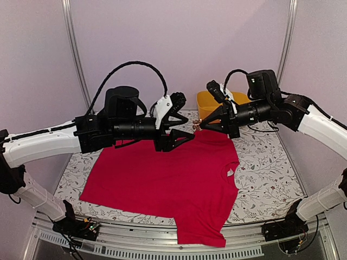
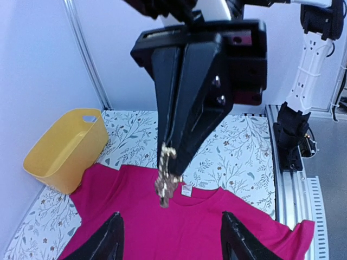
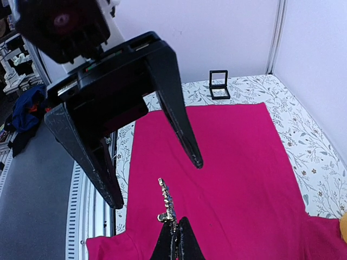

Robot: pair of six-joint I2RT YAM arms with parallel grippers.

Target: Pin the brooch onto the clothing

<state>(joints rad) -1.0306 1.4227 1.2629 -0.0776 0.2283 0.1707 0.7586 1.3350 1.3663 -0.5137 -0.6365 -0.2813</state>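
Right wrist view has the right tool (image 3: 175, 233) at its bottom edge, fingers pressed together and pinching the brooch (image 3: 165, 201). The brooch sticks out just ahead of the tips, in the air and clear of the shirt (image 3: 233, 162). Just beyond it the left tool (image 3: 157, 182) faces the right one with its fingers spread, one to each side, touching nothing. Below and beyond both tools the shirt lies flat on the counter (image 3: 312, 146), and farther off stands a small black frame (image 3: 218, 86).

The step in hand looks like handing the brooch over in mid-air, with the left tool having let go to the right one and drawing away. Doing it well calls for a firm pinch on the brooch's body that leaves the pin free. The left tool should move straight and slowly so it does not knock the brooch loose.

Whether the pin is open cannot be made out, because the brooch is small and seen edge-on. The right tool's fingers are mostly cut off by the view's lower edge.
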